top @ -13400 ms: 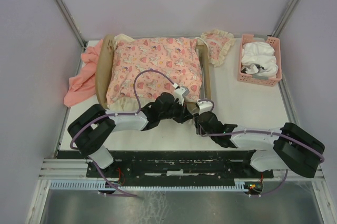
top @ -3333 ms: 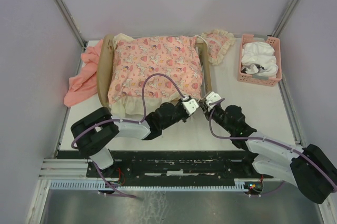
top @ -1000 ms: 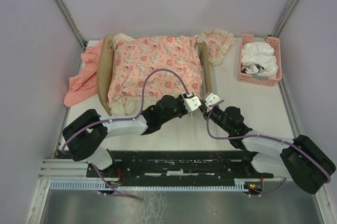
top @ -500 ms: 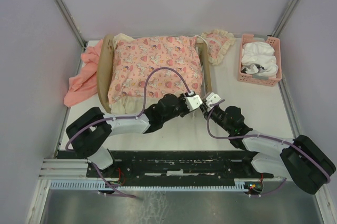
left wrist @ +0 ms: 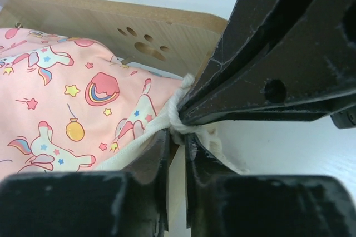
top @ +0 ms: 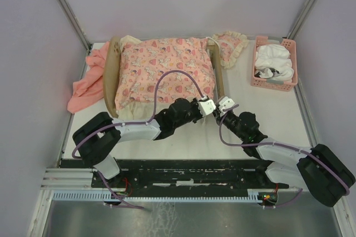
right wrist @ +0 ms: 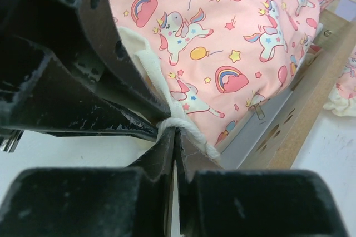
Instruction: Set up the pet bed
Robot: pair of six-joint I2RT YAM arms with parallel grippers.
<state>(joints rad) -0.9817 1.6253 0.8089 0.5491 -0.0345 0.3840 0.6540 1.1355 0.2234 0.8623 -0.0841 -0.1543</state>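
Cream tie cord [right wrist: 186,128] at the near-right corner of the unicorn-print cushion [top: 167,70] is what both arms are working. The right gripper [right wrist: 175,132] is pinched tight on it. The left gripper [left wrist: 176,137] has its jaws drawn narrow onto the same cord from the other side, so the two sets of fingertips all but touch.

The pet bed [top: 109,78] sits toward the far-left of the table [top: 278,112], its long axis running left to right, with the cushion filling the frame. From the grippers the bed lies away and to the left. Its paw-print end board [left wrist: 150,34] stands just beyond the pinch (the cord seems to sit right at the board's near end). Neither arm is nearer; both meet at this one corner.

My reading is that the corner tie is being fastened. If so, slack would best be drawn toward the near edge or rightward, where bare table lies open. That room ends at the pink plastic basket [top: 273,84] by the far-right corner. A frilled pillow [top: 231,43] lies just past the end board's far end, and a salmon-pink cloth [top: 83,87] crowds the left edge.
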